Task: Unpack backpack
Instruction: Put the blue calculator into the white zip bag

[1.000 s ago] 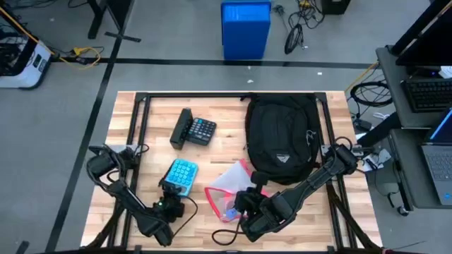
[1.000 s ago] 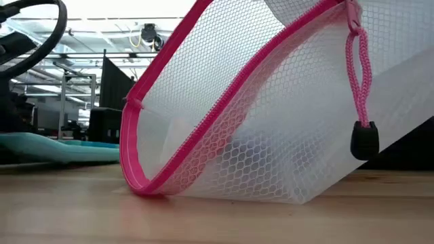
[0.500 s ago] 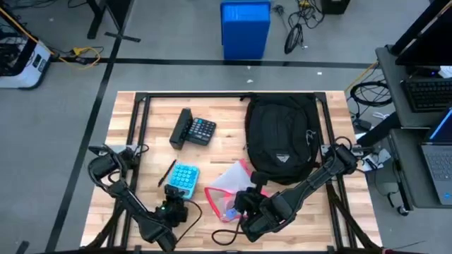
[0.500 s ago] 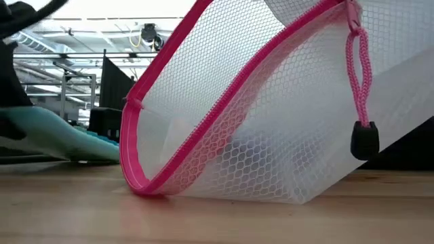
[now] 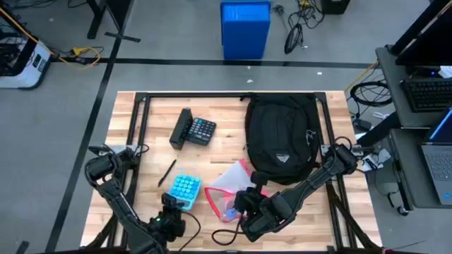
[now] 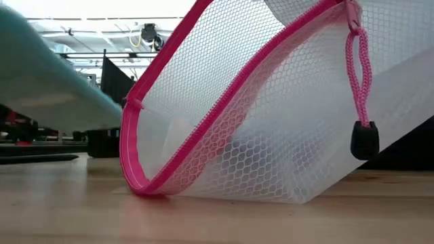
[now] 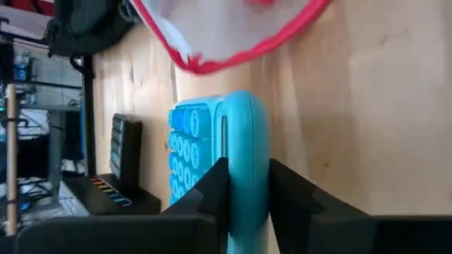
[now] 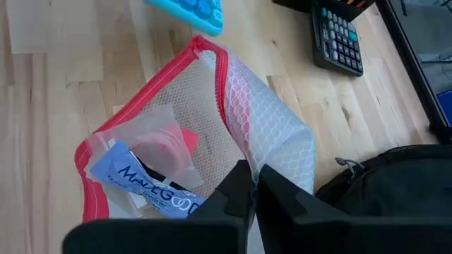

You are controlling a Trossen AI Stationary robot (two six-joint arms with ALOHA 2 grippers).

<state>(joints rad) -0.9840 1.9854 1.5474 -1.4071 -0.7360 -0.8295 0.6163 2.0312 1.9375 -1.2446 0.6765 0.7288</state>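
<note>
Backpack (image 5: 281,138) sits far back on the tabletop (image 5: 226,120); your left tool (image 7: 244,185) squeezes the blue calculator (image 5: 183,190), your right tool (image 8: 251,185) pinches the mesh pouch (image 8: 212,127), which could tip and spill

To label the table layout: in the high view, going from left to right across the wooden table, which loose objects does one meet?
Pen → black calculator → light blue calculator → pink mesh pouch → backpack.
</note>
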